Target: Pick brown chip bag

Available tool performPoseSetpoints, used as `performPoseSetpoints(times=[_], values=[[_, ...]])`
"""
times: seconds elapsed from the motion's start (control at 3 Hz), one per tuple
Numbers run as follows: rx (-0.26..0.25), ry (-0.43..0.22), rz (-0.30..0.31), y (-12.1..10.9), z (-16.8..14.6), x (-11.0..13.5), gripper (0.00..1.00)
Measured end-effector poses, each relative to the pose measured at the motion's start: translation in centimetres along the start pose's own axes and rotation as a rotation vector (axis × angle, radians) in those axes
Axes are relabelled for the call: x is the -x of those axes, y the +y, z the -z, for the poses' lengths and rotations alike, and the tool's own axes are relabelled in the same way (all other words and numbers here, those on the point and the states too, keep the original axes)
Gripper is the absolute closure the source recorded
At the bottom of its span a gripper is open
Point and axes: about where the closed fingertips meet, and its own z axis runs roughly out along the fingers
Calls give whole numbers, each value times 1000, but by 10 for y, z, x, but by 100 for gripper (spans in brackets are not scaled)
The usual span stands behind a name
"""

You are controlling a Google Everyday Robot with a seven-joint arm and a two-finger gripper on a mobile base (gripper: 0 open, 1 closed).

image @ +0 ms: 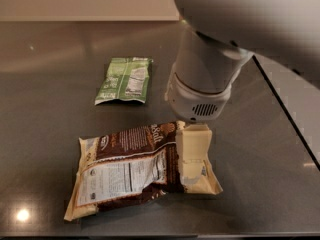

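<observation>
The brown chip bag (130, 171) lies flat on the dark table (45, 114), label panel up, with cream edges. It is the biggest item in view. My gripper (192, 151) hangs from the large grey arm (205, 79) and is down over the bag's right end, at or just above its surface. The arm's body hides what lies behind it.
A smaller green bag (125, 79) lies on the table behind and to the left of the brown bag. A dark seam (287, 109) runs diagonally across the table on the right. A pale wall edge (85, 4) is at the back.
</observation>
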Motion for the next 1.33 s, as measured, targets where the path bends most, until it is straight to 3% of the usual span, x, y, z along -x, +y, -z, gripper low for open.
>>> performPoseSetpoints(times=[0.67,1.0,1.33], values=[[44,45,11,6,-27,13,0],[56,54,11,7,-34,16,16],[70,58,12,9,-40,16,41]])
